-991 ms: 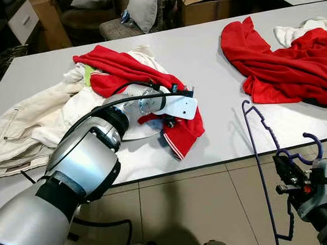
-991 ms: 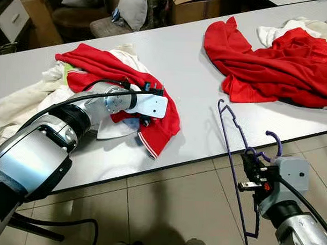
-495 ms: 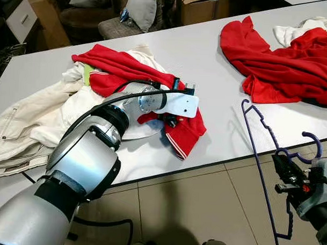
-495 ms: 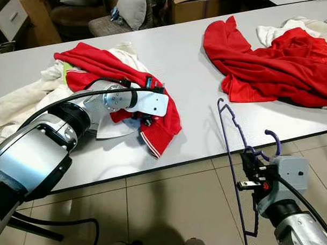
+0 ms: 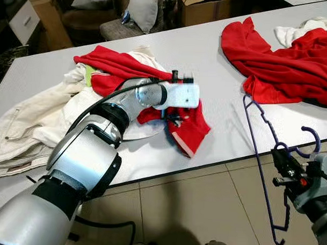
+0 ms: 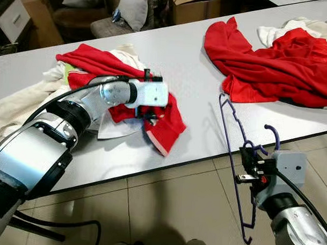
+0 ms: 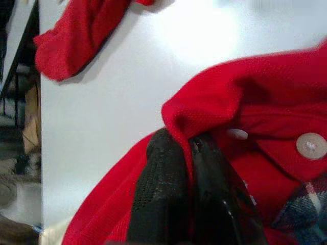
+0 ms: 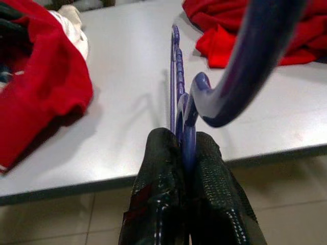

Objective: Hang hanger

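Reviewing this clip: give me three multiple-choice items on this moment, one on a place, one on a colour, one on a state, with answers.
1. Where is the red shirt that the left gripper grips?
A. on the white table
B. on the floor
C. on a chair

2. What colour is the hanger?
A. green
B. purple
C. white

3. What is the right gripper doing?
A. hanging open
B. shut on a cloth
C. shut on the hanger

Answers:
1. A, the shirt lies on the table near its front edge.
2. B, its thin frame and hook are purple.
3. C, both black fingers pinch the hanger just below its hook.
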